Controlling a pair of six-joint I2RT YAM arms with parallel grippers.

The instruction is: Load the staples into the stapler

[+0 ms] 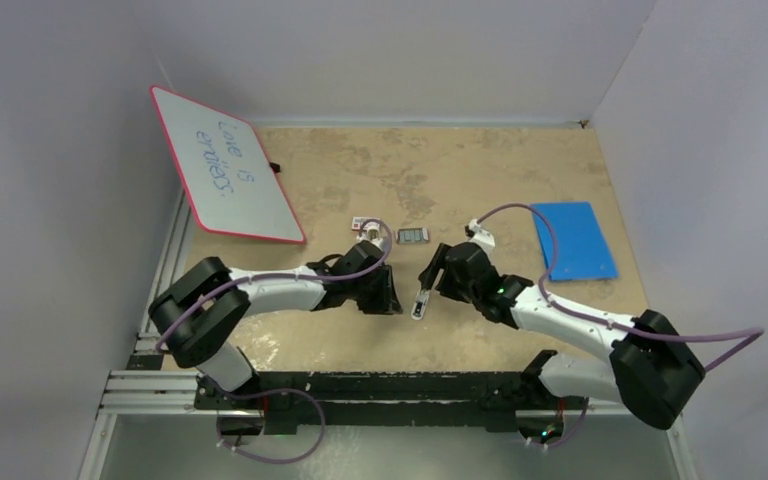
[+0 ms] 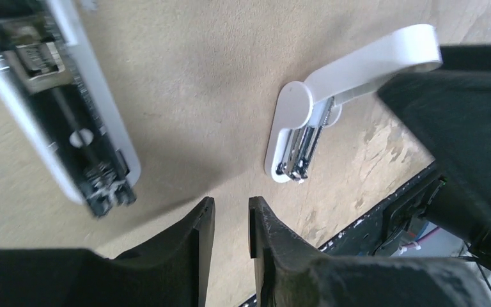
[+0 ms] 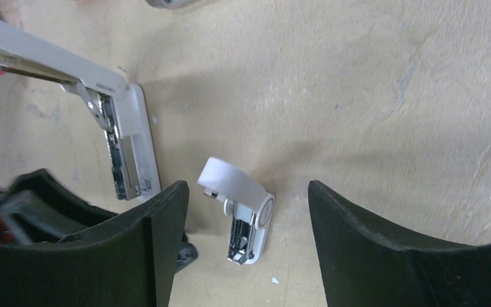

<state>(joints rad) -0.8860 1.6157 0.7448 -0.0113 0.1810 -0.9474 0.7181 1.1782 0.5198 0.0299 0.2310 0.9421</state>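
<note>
We see the staples (image 1: 413, 236), a small dark grey block, lying on the counter (image 1: 480, 170) just beyond the small white stapler (image 1: 419, 302), apart from it and with nothing touching them. That stapler lies with its top swung up and its magazine showing. The right end effector (image 3: 246, 187) hovers over it, fingers spread wide to either side, gripping nothing. Left of the stapler, the left end effector (image 2: 231, 208) stands only narrowly open and empty. A longer white stapler (image 3: 124, 144), also opened, lies to the small stapler's left.
</note>
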